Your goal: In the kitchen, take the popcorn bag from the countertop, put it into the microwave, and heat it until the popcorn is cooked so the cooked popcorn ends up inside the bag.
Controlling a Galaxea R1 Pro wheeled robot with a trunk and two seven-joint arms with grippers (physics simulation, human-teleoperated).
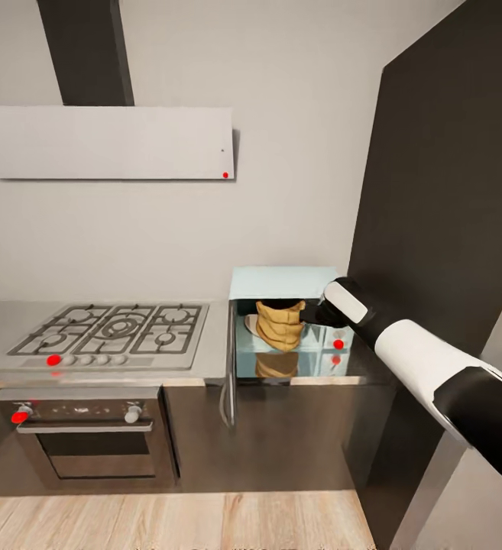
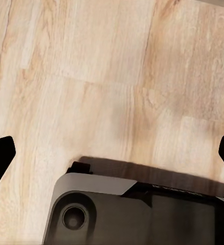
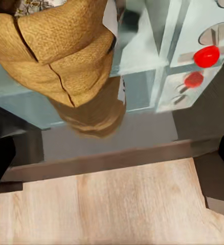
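Loading step | right gripper [image 1: 309, 312] at crumpled orange-tan popcorn bag [image 1: 280, 325] – grip open – inside open mint-blue microwave [image 1: 281, 281], 3 o'clock of hob | next: move away, shut door

i can read no text, label, brand or number anywhere. my microwave [image 1: 283, 283] panel carries only plain red dots and blank white knobs, the gas hob [image 1: 113, 330] and the oven [image 1: 82, 428] below it have red marks with no lettering, and the popcorn bag [image 1: 280, 325] is bare paper with no print.
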